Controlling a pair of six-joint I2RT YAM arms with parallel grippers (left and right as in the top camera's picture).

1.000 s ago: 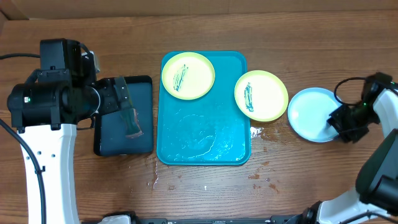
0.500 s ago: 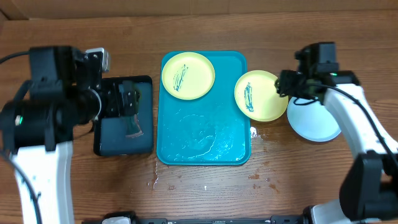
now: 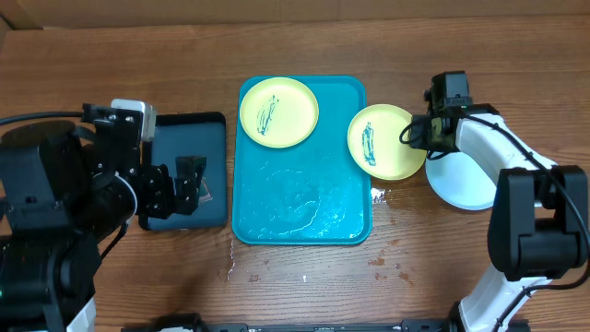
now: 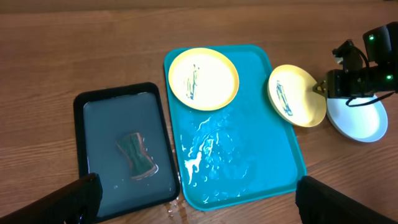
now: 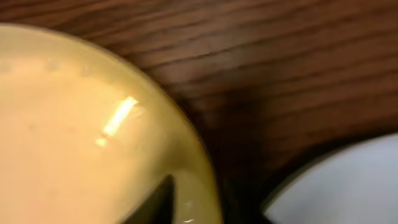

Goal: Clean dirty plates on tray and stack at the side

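Right end effector (image 3: pixel 419 132) is at the right rim of the second plate (image 3: pixel 387 141). Its wrist view is all rim and glare, so you cannot tell whether the jaws are closed on it. That plate overlaps the right edge of the blue tray (image 3: pixel 300 212), part over the tray and part over the desk (image 3: pixel 304 286), green scribble facing up. You've got the first plate (image 3: pixel 278 112) lying flat in the blue tray's far left corner, also scribbled. The rest of the tray bed is wet. The white plate (image 3: pixel 466 175) lies on the desk just right of the second plate, unmarked, partly under the right arm. Your left end effector (image 4: pixel 198 186) is spread wide, fingers (image 4: pixel 81 199) at both bottom corners of its wrist view, holding nothing, above the black tray (image 3: pixel 207 138). The black tray sits just left of the blue one, with water and a sponge (image 4: pixel 137 155) in it. Water spots (image 3: pixel 383 195) on the desk by the blue tray's right side.
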